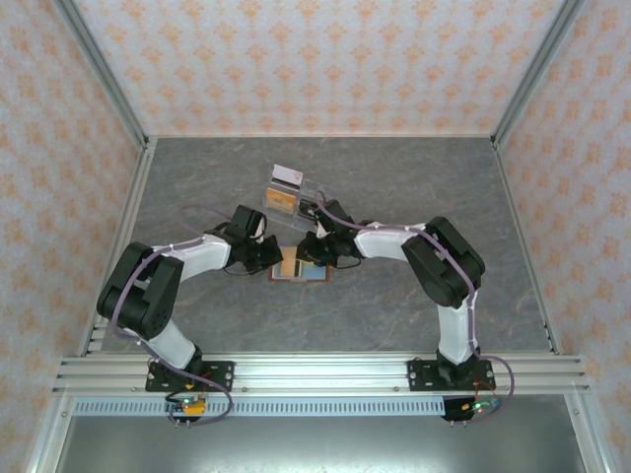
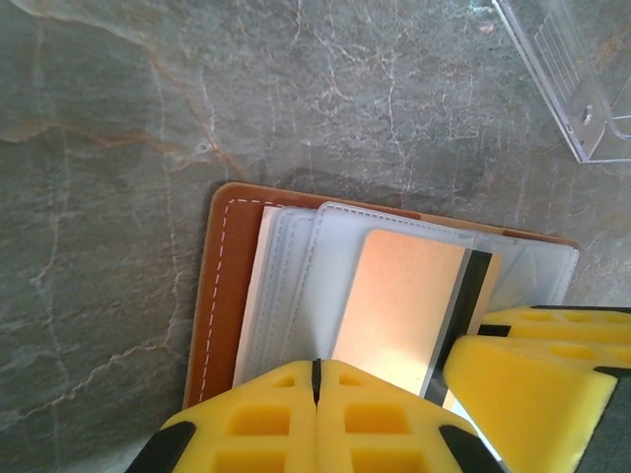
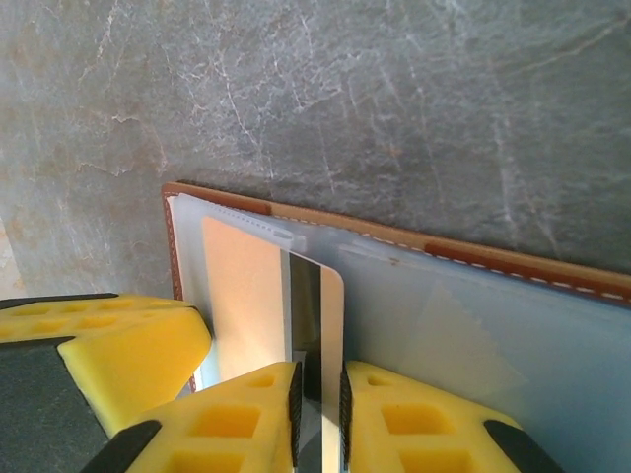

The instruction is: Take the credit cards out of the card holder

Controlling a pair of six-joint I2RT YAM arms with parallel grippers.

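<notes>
The card holder (image 2: 222,296) is laid open and flat on the grey marbled worktop (image 2: 148,118), between the two arms and just on the near side of a clear acrylic tray (image 2: 582,99). It is made of brown leather, edged with white stitching, and is lined with several overlapping frosted plastic sleeves (image 2: 296,286). An orange card (image 2: 399,305) with a dark stripe along one side is seen in the front sleeve. In the right wrist view its striped end, with a rounded corner, appears to protrude past the sleeve's edge. A paler grey-blue panel is seen across the other half of the holder.

The left fingers (image 2: 256,424) are pressed together with no gap and are placed over the left part of the sleeves. Whether anything is caught between them cannot be told. The right fingers (image 3: 424,414) are set slightly apart over the card's striped end, with the stripe seen through the narrow gap. Contact with the card cannot be confirmed.

In the overhead view, a pale card (image 1: 286,175) and an orange-brown card (image 1: 280,201) are held in separate compartments of the tray.
</notes>
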